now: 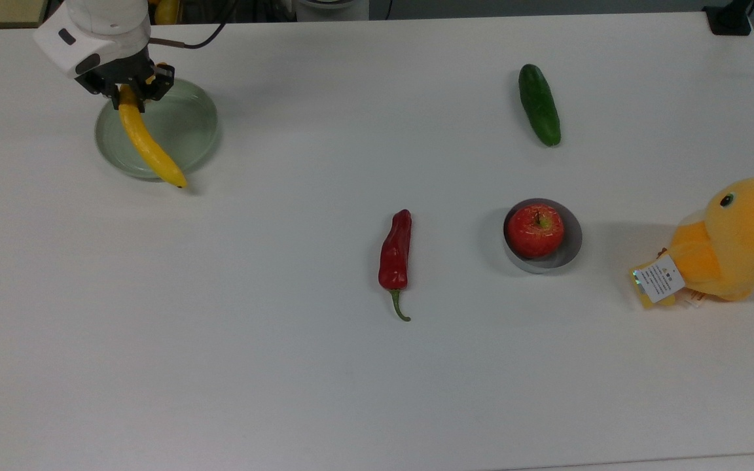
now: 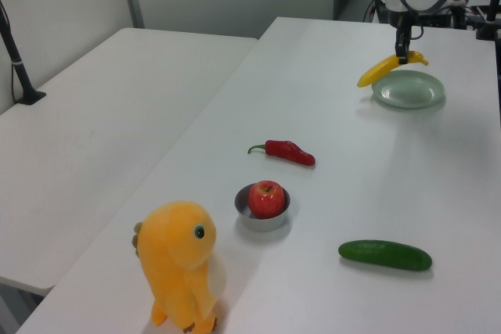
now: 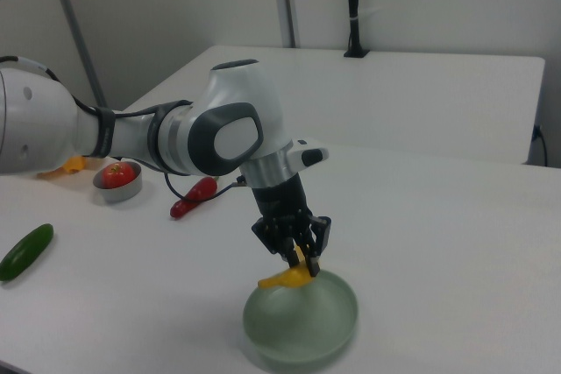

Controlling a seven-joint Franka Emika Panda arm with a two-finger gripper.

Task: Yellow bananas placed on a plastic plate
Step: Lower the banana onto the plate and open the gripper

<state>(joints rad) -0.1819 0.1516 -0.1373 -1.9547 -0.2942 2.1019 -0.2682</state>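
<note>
In the upper left of the top view, the gripper (image 1: pixel 129 91) was clamped on the stem end of the yellow banana (image 1: pixel 146 144), which was slung across the pale green plate (image 1: pixel 187 124) with its dark tip past the plate's lower rim. In the right view the gripper (image 3: pixel 298 256) held the fruit above the plate (image 3: pixel 302 321). Toward the top view's centre and right sat a red chilli (image 1: pixel 395 252), an apple (image 1: pixel 535 230), a cucumber (image 1: pixel 538 103) and a plush dinosaur (image 1: pixel 737 239).

Robot lab, bare white worktables (image 2: pixel 117 115), partition walls, cabled robot arm (image 3: pixel 175 133)
</note>
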